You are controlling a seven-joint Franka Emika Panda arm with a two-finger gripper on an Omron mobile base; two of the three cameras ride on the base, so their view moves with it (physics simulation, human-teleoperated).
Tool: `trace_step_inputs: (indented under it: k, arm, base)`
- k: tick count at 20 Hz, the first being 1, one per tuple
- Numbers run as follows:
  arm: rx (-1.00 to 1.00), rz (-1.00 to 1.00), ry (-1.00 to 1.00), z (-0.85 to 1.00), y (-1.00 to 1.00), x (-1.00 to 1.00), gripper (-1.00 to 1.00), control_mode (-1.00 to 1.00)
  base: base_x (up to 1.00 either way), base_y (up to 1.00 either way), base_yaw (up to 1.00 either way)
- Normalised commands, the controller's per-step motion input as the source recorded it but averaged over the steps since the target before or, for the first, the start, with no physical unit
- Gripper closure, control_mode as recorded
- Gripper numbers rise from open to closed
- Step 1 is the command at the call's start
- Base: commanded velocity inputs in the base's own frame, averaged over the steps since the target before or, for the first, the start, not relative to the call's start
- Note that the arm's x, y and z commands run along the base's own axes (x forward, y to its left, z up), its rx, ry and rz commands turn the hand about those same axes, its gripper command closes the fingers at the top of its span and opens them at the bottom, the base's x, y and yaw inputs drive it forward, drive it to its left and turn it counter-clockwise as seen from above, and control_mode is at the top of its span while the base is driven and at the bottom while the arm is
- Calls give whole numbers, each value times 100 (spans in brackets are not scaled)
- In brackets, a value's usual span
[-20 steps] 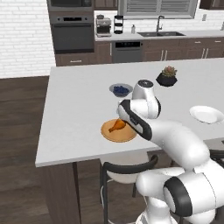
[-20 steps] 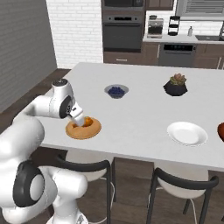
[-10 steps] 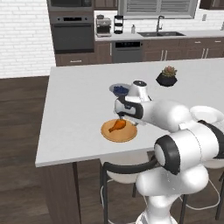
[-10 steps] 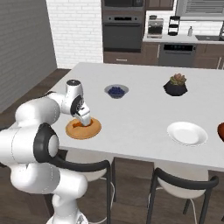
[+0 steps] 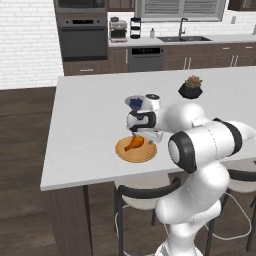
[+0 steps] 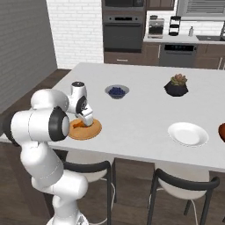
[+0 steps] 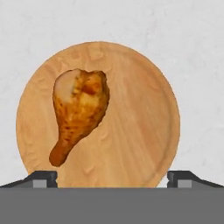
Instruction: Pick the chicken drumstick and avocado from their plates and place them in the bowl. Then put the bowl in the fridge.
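From my console the kitchen is evenly and softly lit, with no hard glare anywhere. The white counter (image 5: 90, 125) reads bright and flat. Under the arm, toward 6 o'clock, I get only faint shading. Both base views are slightly soft and low in detail. In the hand view the wooden plate (image 7: 140, 131) is sharp, casting almost no shadow.
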Motion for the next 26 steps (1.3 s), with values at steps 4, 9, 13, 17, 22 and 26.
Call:
trace_step_inputs:
  k: [4,9,13,17,22,26]
  arm:
    - [0,0,0,-44,0,20,-100,-100]
    - [0,0,-1,-31,7,42,-100,-100]
    - [0,0,0,-33,11,30,-100,-100]
    - [0,0,-5,-38,1,19,-100,-100]
    - [0,0,-7,-50,12,7,100,-100]
    - [0,0,-5,-34,3,-11,100,-100]
  base:
    - [0,0,0]
    - [0,0,0]
    - [0,0,0]
    - [0,0,0]
    - [0,0,0]
    - [0,0,0]
